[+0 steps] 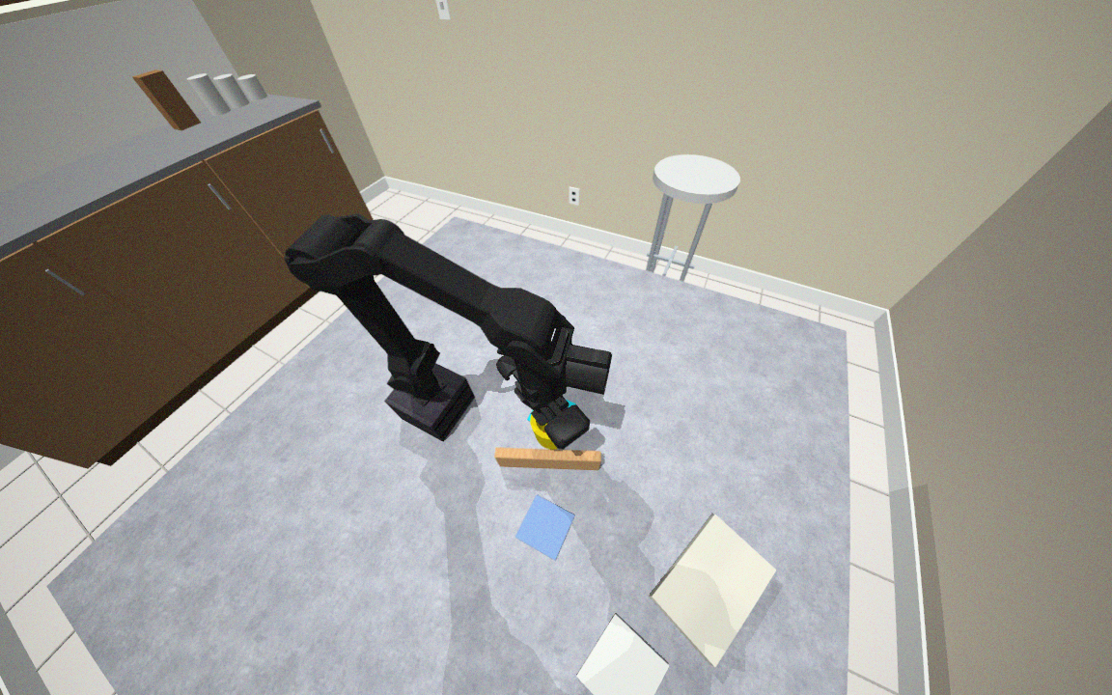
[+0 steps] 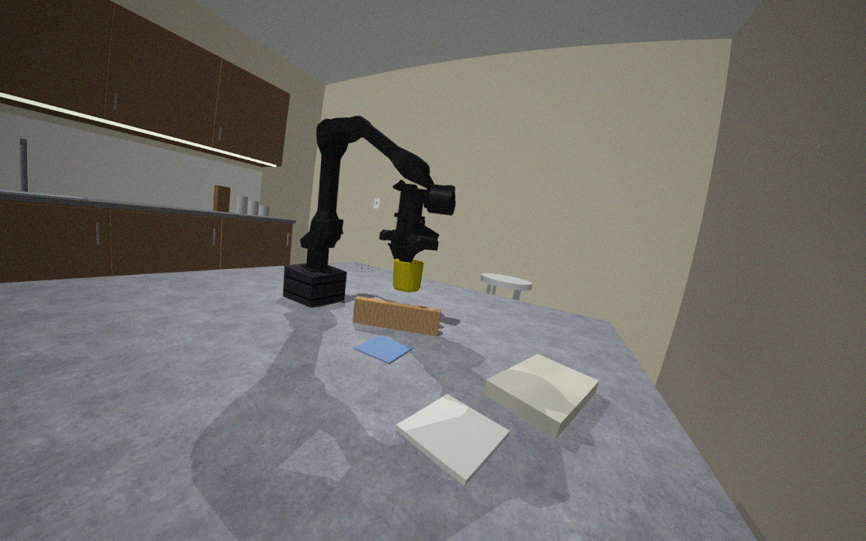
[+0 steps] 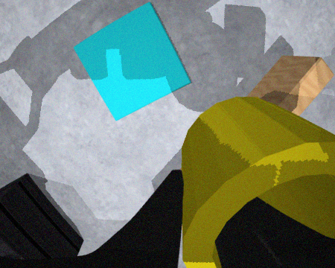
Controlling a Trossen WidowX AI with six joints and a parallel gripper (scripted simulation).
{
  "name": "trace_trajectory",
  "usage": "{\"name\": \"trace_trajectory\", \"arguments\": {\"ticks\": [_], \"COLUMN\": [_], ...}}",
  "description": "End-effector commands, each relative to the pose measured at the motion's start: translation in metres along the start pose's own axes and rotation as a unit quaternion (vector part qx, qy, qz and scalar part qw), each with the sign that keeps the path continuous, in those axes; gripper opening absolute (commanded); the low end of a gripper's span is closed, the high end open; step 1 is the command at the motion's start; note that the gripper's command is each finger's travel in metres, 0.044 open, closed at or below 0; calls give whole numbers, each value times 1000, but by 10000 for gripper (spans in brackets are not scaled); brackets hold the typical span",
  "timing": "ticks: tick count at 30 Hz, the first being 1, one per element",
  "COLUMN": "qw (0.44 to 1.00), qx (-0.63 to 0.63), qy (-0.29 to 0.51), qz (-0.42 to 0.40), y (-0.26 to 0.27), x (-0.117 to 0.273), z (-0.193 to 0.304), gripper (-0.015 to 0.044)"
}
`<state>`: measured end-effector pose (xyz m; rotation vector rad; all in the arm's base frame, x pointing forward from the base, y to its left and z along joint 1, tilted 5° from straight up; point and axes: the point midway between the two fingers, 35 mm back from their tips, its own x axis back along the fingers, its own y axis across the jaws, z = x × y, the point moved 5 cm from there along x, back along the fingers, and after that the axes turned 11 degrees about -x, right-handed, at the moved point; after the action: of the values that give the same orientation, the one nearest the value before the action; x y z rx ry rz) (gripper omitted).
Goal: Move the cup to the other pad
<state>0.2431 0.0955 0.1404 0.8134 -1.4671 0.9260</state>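
The end effector (image 2: 408,257) is squeezed shut on the rim of the yellow cup (image 2: 407,275) and holds it up in the air, off the grey worktop (image 2: 119,376). The cup hangs straight up and down. It is on the far side of the wooden bar (image 2: 396,315), the side near the arm's base. In the wrist view, the bright teal pad (image 3: 132,61) lies on the worktop below, a little to one side of the cup. The light blue pad (image 2: 382,348) is on the other side of the bar.

I think the lifting is done and the bar is crossed. What is left is to bring the cup over the teal pad, lower it, and open up. I cannot see the marbles inside.
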Motion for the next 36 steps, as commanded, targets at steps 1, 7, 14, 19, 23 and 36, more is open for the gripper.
{"name": "trace_trajectory", "arguments": {"ticks": [1, 7, 14, 19, 23, 36], "qw": [1000, 1000, 1000, 1000, 1000, 1000], "qx": [-2, -2, -2, -2, -2, -2], "qy": [2, 1, 1, 1, 1, 0], "qz": [0, 0, -1, -1, -2, -3], "y": [7, 17, 29, 37, 44, 66], "x": [-1, -1, 0, 0, 0, -1], "z": [-2, -7, -13, -16, -19, -28], "gripper": [0, 0, 0, 0, 0, 0]}}
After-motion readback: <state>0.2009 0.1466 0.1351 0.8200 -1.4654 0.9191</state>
